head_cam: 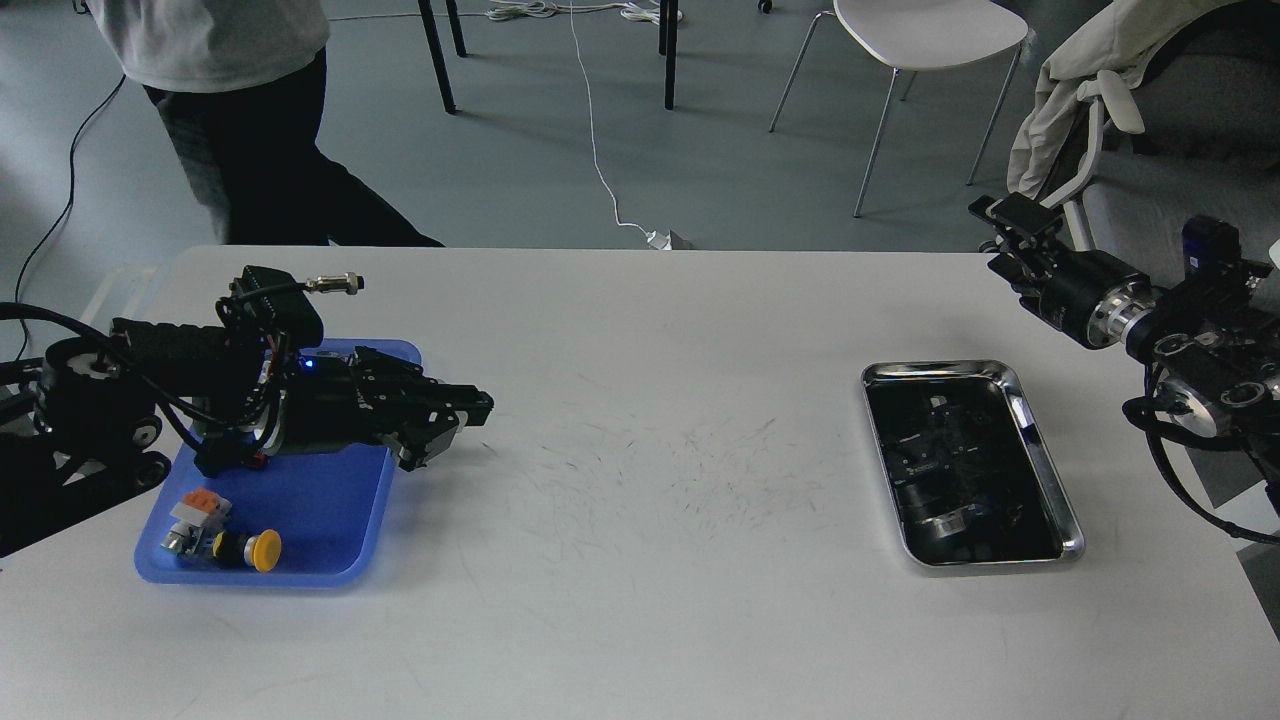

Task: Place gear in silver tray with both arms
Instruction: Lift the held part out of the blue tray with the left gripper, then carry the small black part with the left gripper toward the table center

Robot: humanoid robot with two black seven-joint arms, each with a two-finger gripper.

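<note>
Black left claw (455,420) reaches past the blue plastic tray (330,500), likely carrying toward the shiny steel silver tray (1050,480) far right; grip unclear. Right claw (1010,235) unclear.

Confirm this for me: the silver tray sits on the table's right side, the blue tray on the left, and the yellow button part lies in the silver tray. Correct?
Not quite. The head view shows the yellow button part lying in the blue tray, near its front edge, not in the silver tray. The rest holds: the silver tray is on the table's right side and the blue tray on the left.
</note>
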